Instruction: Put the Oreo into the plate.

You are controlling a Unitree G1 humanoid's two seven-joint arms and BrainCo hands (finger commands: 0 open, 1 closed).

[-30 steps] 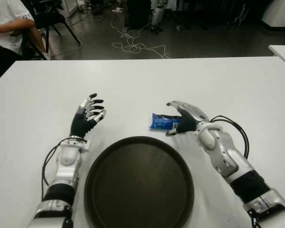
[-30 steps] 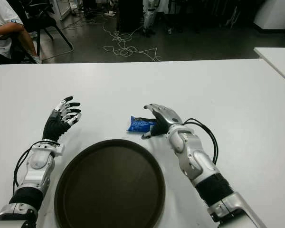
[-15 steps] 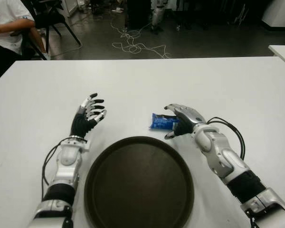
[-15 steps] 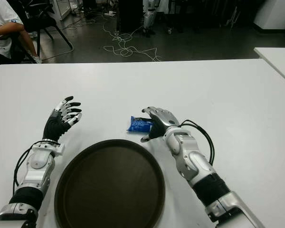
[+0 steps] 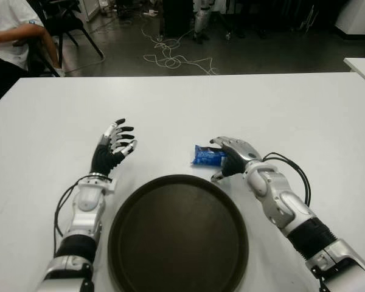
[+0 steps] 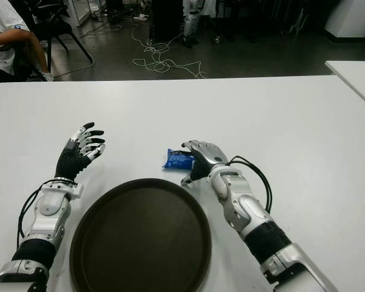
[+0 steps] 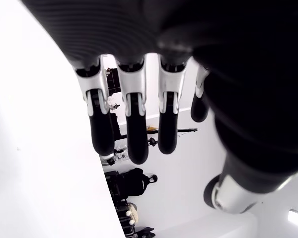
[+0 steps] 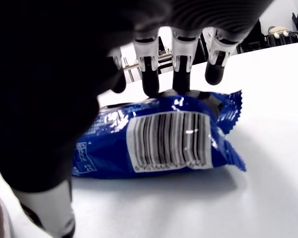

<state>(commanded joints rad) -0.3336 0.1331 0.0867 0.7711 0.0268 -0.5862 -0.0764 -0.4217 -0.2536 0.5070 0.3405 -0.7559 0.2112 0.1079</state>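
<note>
Dark round plate (image 5: pixel 177 234) sits nearest on the white table (image 5: pixel 280 103), empty, w/ the robot's forearms either side of it.

Left hand (image 5: pixel 112 148) is just past the plate's left rim, raised w/ palm turned inward, fingers spread wide & holding nothing; left wrist view shows its fingertips (image 7: pixel 133 144) hanging free w/ only table & room behind.

Right hand (image 5: pixel 230 157) is just past the plate's far-right rim, arched over the right end of the blue Oreo pack (image 5: pixel 207 156). Pack lies flat on the table, just beyond the plate's far rim, not in the plate. Right wrist view: barcode side of the wrapper faces the cam, fingertips (image 8: pixel 150 83) come down on the pack's far edge, thumb (image 8: pixel 45 208) low on the near side by the table. Fingers curled part-way round the pack, touching it; can't tell if the grip is fully closed. Pack not lifted.

Far beyond the plate: table's far edge, then dark floor w/ loose cables (image 5: pixel 170 58). A seated person (image 5: pixel 9 30) in a white shirt at far left, w/ a black chair (image 5: pixel 64 18) beside.
</note>
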